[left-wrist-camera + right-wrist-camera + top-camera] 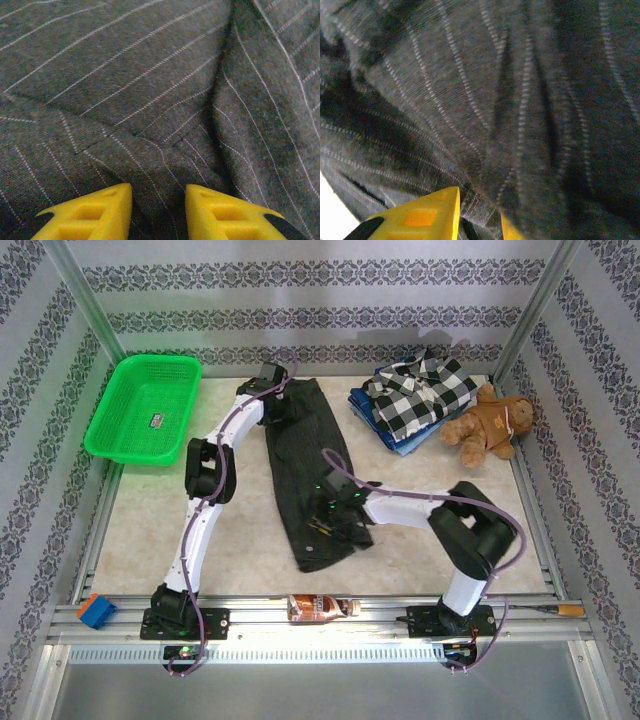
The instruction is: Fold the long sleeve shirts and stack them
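- Charcoal pinstriped shirt [305, 455] lies mid-desk as a long, narrow, rumpled strip running from the far side toward the near edge of the desk [150, 530].
- Left end effector [272, 380] sits at the shirt's far end, with the arm stretched up the left side of the strip.
- Left wrist view: the yellow fingers [107, 215] are a little apart and down on the cloth. A raised fold of the charcoal pinstriped shirt [150, 75] runs into the gap, but the left end effector [159, 189] is not pinching that fold.
- Right end effector [330, 512] is on the shirt's near part, toward its right edge.
- Right wrist view: the right end effector [479, 210] is part open amid bunched shirt fabric [495, 100]. One finger [427, 215] is clear; the other is mostly covered by cloth.
- Black-and-white checked flannel shirt [418, 392] is folded at the far right, lying on top of a blue garment [400, 440].
- Brown teddy bear [492, 425] is just right of that stack.
- Green basket [135, 390] is at the far left, well apart from the shirts.
- A bottle [320, 607] lies on the front rail between the arm bases.
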### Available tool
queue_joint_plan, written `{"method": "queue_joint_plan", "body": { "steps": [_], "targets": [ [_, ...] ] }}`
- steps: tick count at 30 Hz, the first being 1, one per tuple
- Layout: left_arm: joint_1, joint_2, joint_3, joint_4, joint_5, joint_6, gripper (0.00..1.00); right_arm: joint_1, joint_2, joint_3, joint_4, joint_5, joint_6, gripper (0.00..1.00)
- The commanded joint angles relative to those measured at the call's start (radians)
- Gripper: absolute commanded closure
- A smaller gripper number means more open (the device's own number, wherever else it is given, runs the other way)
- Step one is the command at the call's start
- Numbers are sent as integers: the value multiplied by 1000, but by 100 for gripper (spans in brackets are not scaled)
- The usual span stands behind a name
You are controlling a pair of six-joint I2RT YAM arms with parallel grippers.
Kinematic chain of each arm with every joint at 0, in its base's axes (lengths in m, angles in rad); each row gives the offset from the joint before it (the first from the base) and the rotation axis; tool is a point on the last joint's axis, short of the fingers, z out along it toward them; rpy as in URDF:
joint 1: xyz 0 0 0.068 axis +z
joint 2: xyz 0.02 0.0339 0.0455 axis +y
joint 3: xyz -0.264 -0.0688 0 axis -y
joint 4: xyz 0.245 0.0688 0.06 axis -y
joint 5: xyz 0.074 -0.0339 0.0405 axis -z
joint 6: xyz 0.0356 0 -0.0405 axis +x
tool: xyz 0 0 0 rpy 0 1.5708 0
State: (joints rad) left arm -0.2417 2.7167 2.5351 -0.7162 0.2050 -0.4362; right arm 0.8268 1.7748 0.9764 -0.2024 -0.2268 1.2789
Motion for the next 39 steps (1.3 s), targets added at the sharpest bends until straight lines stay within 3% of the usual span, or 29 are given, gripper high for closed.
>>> {"method": "queue_joint_plan", "body": {
  "steps": [1,5,8,11,15,19,22,26,28,33,35,39],
  "targets": [
    [-2,68,84,-144,116,38,65,70,75,79,58,-20,149,70],
    [13,-73,4,-126,192,-6,57,120,14,112,23,27,198,59],
    [38,-250,-64,-96,256,-69,33,126,-66,154,-92,43,119,50],
    [69,-438,-121,-133,245,-70,18,113,-172,196,-273,71,23,40],
    [103,-682,-301,-200,249,-54,14,81,-303,224,-499,87,-119,33],
    [104,-994,-759,-158,258,-46,15,17,-381,143,-620,-15,-275,32],
    [91,-1212,-1151,-88,332,-110,23,10,-402,39,-606,-82,-357,33],
    [-9,-1434,-1506,-109,303,-174,31,36,-370,-49,-536,-141,-420,34],
    [-62,-1499,-1617,-134,285,-214,33,43,-338,-66,-517,-146,-435,35],
    [-83,-1635,-1832,-102,323,-311,37,43,-289,-94,-493,-139,-470,37],
    [-99,-1659,-1913,-29,393,-392,39,43,-275,-106,-480,-142,-482,37],
    [-192,-1635,-1956,18,371,-456,39,38,-256,-129,-456,-145,-491,38]
  ]
}}
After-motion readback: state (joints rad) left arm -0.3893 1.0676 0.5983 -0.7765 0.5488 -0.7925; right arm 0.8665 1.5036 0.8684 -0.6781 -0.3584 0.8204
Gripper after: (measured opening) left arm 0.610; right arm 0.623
